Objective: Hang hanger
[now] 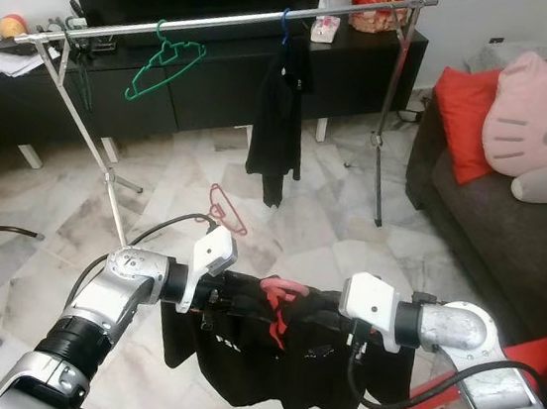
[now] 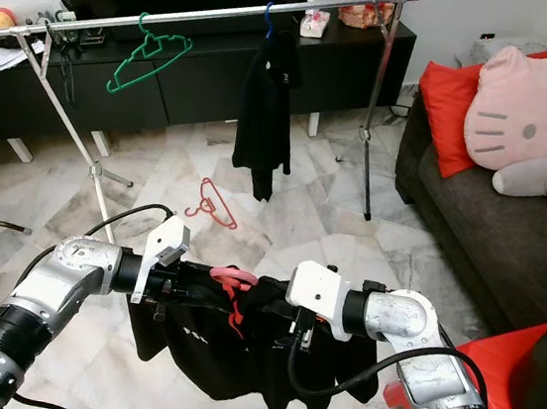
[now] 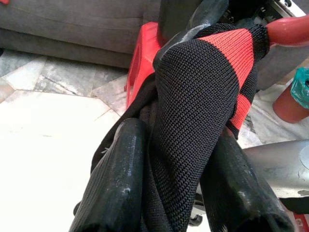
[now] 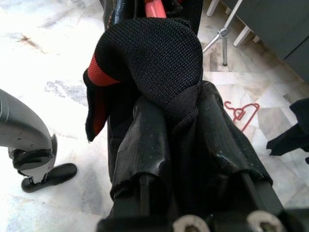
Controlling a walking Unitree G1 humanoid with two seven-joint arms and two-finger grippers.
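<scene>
A black shirt [image 1: 265, 358] with red trim hangs on a red hanger, whose hook [image 1: 283, 288] sticks up between my two arms at chest height. My left gripper [image 1: 234, 297] is shut on the shirt's left shoulder, and the knit cloth [image 3: 193, 121] is pinched between its fingers [image 3: 116, 193]. On the other shoulder my right gripper [image 1: 328, 309] is shut, with the fabric [image 4: 149, 53] bunched over its fingers [image 4: 145, 154]. The silver clothes rail [image 1: 246, 20] crosses the room well ahead of and above the shirt.
On the rail hang a green hanger [image 1: 166, 62] and a black garment [image 1: 278, 130] on a blue hanger. A red hanger [image 1: 228, 209] lies on the marble floor. The rack's legs [image 1: 107, 174] splay out. A sofa [image 1: 511, 224] with cushions stands right, with a red stool [image 1: 533, 366] by my right arm.
</scene>
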